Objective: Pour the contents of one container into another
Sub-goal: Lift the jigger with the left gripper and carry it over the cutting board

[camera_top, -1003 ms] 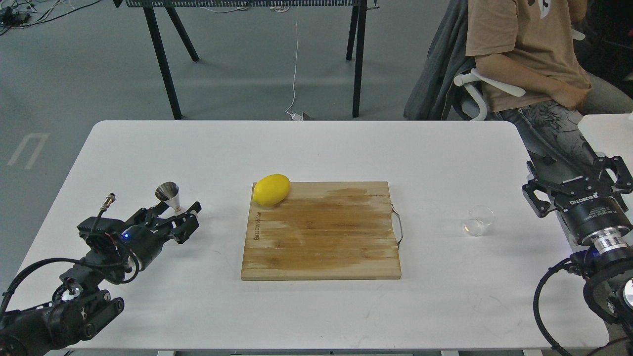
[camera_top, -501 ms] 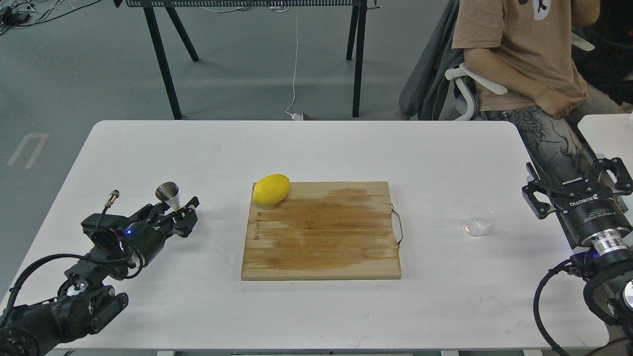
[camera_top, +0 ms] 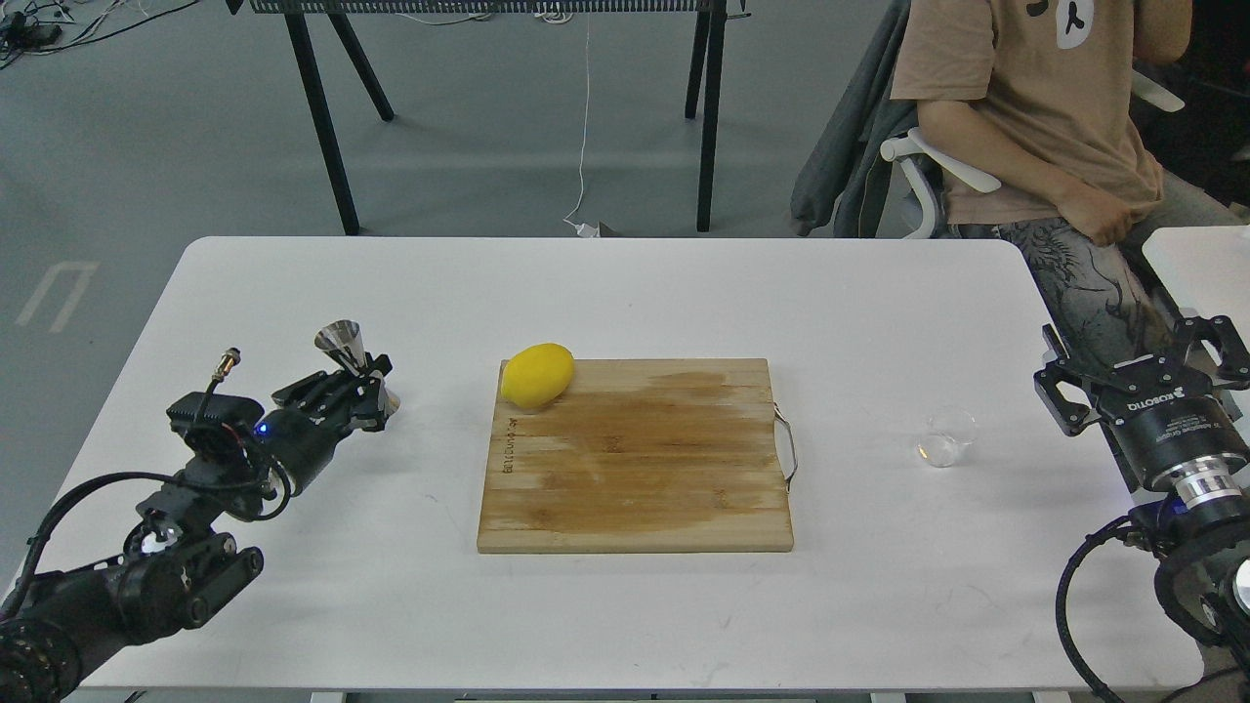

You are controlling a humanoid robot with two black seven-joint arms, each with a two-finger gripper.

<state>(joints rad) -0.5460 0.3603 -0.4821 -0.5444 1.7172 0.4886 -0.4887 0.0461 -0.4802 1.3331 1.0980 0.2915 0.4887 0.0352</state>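
At the moment of inspection the task stood at its opening step: picking up the jigger. The left tool was clenched on the steel jigger at about its narrow waist, on the left side of the white tabletop. The jigger leaned, its upper mouth tipped toward the far left; whether its base was clear of the surface could not be determined from this view.

The glass cup stood upright on the right side of the tabletop, well apart from the jigger and untouched. No liquid could be made out in it. The right tool was released, its fingers spread wide, positioned well to the right of the cup without contact.

A wooden cutting board lay between the two vessels, with a lemon at its far-left corner.

Assessment: no pouring had begun. The next move would call for the left tool to carry the jigger over the cutting board, and for the jigger to be held level and steady with its mouth up. The jigger's smooth steel wall suggested a risk of slipping in the grasp.
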